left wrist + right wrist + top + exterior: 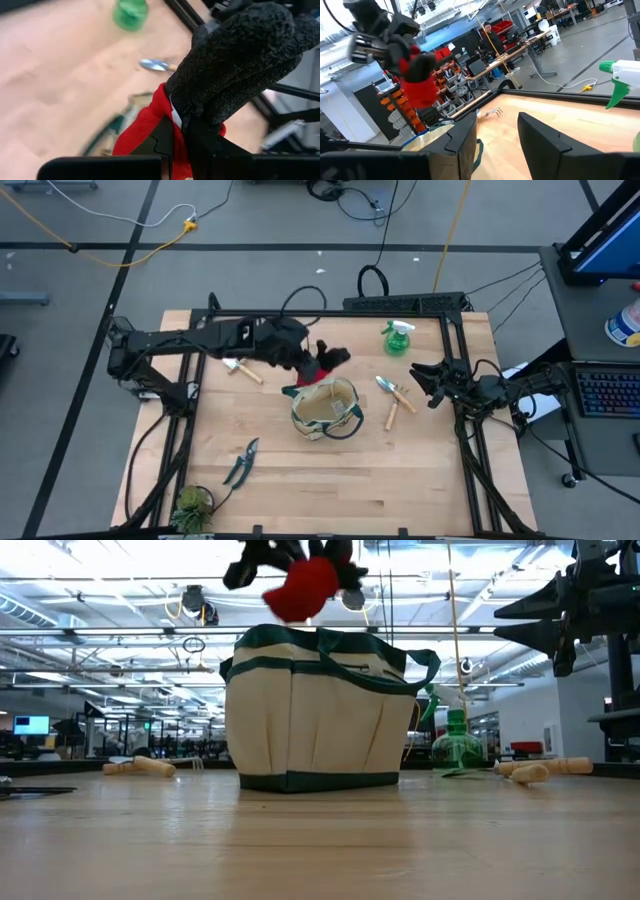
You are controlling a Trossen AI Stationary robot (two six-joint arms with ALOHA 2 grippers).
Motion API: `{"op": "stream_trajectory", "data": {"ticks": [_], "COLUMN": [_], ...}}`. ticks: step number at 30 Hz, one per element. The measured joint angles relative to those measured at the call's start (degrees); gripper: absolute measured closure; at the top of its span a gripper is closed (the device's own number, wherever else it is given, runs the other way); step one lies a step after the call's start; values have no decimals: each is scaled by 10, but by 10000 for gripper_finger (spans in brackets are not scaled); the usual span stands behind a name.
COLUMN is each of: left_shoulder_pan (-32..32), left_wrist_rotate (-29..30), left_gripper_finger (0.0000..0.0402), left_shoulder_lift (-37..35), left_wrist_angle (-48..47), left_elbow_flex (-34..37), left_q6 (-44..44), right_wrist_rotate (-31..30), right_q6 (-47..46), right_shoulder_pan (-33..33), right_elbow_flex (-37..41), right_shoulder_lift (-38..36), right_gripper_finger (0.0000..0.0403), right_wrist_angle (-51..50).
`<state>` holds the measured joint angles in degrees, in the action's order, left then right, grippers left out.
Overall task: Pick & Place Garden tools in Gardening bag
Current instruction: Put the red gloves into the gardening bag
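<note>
A red-and-black fabric glove is being held clamped between the closed fingers of the left gripper, in the air just above the rear rim of the round beige canvas gardening bag with dark green trim, which is standing upright at the middle of the light wooden table. The right gripper is being kept with its fingers parted and empty near the table's right edge, close beside two wooden-handled metal trowels. A green plastic spray bottle is being left standing toward the far edge, a wooden-handled fork lying under the left arm, and dark-handled pruning shears lying near the front, close to a small green leafy plant.
</note>
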<state>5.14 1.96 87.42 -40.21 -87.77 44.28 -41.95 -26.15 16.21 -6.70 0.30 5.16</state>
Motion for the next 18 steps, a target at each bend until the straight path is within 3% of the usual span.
{"op": "stream_trajectory", "data": {"ticks": [4, 11, 18], "left_shoulder_pan": [-32, -76, -96], "left_wrist_rotate": [2, 89, 133], "left_gripper_finger": [374, 374, 374], "left_shoulder_lift": [6, 40, 103], "left_wrist_angle": [-7, 12, 28], "left_elbow_flex": [0, 0, 0], "left_q6": [61, 155, 181], "right_wrist_rotate": [0, 0, 2], "right_q6": [0, 4, 3], "right_shoulder_pan": [0, 0, 0], "right_elbow_flex": [0, 0, 0], "right_shoulder_lift": [0, 0, 0], "right_gripper_finger": [268, 268, 268], "right_wrist_angle": [-3, -3, -3]}}
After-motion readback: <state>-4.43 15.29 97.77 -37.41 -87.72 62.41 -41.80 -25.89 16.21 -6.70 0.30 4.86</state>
